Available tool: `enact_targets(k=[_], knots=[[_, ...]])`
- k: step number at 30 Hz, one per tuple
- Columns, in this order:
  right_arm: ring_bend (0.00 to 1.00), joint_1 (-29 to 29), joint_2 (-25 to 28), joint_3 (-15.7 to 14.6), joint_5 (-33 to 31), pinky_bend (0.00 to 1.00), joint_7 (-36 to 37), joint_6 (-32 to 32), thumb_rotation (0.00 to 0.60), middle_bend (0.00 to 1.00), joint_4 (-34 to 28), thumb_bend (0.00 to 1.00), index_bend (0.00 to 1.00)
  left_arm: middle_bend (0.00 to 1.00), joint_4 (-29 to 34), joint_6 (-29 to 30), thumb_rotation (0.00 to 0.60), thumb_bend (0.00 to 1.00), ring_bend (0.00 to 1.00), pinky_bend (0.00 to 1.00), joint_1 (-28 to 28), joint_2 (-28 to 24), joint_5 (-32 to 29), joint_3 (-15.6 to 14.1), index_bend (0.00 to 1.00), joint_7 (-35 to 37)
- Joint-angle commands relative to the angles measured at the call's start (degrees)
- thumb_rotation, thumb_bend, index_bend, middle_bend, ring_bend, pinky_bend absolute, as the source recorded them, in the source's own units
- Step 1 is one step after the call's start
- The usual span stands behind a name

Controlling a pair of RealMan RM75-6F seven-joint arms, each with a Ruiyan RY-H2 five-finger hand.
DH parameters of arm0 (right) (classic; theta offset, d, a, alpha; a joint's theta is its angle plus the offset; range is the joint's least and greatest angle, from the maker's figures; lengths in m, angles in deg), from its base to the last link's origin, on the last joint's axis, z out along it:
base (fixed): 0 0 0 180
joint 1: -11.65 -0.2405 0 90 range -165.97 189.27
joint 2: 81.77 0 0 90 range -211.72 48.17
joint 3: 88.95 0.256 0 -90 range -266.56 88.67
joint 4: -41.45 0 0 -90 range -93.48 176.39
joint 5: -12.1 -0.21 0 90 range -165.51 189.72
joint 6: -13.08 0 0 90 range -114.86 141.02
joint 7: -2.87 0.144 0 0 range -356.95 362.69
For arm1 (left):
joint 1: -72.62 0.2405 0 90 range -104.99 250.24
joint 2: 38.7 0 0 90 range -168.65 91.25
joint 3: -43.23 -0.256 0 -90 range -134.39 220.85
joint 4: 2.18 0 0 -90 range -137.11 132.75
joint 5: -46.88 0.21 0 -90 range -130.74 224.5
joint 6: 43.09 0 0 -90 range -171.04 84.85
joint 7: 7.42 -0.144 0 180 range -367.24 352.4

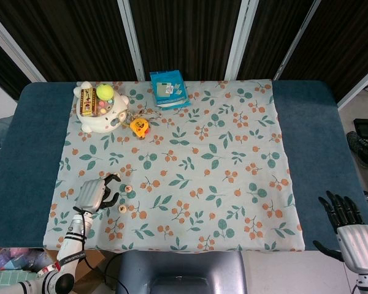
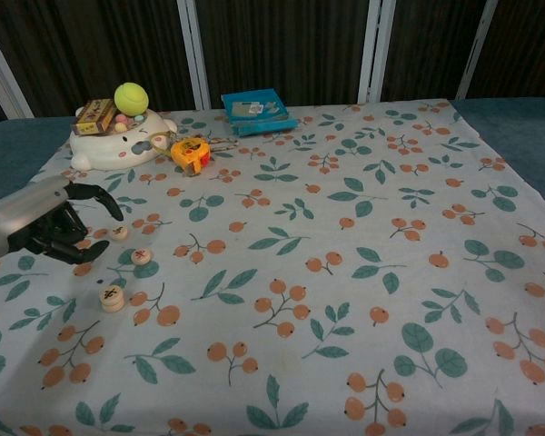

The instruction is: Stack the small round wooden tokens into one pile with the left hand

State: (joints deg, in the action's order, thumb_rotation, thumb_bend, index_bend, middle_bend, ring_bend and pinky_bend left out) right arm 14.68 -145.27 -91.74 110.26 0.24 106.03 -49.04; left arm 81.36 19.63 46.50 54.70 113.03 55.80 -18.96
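Note:
My left hand point(image 2: 41, 229) hovers over the cloth's left side, fingers loosely curved and apart, holding nothing; the head view shows the same left hand point(image 1: 96, 193). A round wooden token point(image 2: 119, 232) lies just off its fingertips, and a second token point(image 2: 142, 256) sits a little to the right, seen from above as the second token point(image 1: 128, 188). A thicker-looking token pile point(image 2: 112, 297) rests nearer the front edge, apart from the hand, also seen as the token pile point(image 1: 122, 208). My right hand point(image 1: 348, 228) hangs off the table's front right corner, fingers spread.
A white bear-shaped holder point(image 1: 99, 110) with a tennis ball point(image 1: 105, 92) stands at the back left. An orange tape measure point(image 1: 139, 127) lies beside it and a blue box point(image 1: 168, 89) sits at the back edge. A floral cloth point(image 1: 233, 184) covers the table.

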Motion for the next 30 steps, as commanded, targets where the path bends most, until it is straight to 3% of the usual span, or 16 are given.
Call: enact_targets(k=[1,8,30], knots=[[0.0,-0.07,0.01,0.05,-0.12,0.03,-0.04,-0.15,0.6,0.0,-0.06,0.2,0.0,1.0,-3.64,-2.04,0.6,0.4,1.0,1.0,-2.43,3.48,-2.76,0.8,0.36,-2.53],[0.0,-0.05,0.25,0.16,-0.33,0.03,0.48,-0.02,0.6,0.0,-0.12,0.2,0.0,1.0,-7.68,-2.12,0.6,0.39,1.0,1.0,-4.34,7.57,-4.58,0.87,0.36,-5.05],[0.0,0.04,0.47,0.17,-0.27,0.03,1.25,0.3,0.6,0.0,0.06,0.2,0.0,1.0,-11.01,-2.0,0.6,0.39,1.0,1.0,-5.29,9.43,-6.0,-0.55,0.41,-6.85]])
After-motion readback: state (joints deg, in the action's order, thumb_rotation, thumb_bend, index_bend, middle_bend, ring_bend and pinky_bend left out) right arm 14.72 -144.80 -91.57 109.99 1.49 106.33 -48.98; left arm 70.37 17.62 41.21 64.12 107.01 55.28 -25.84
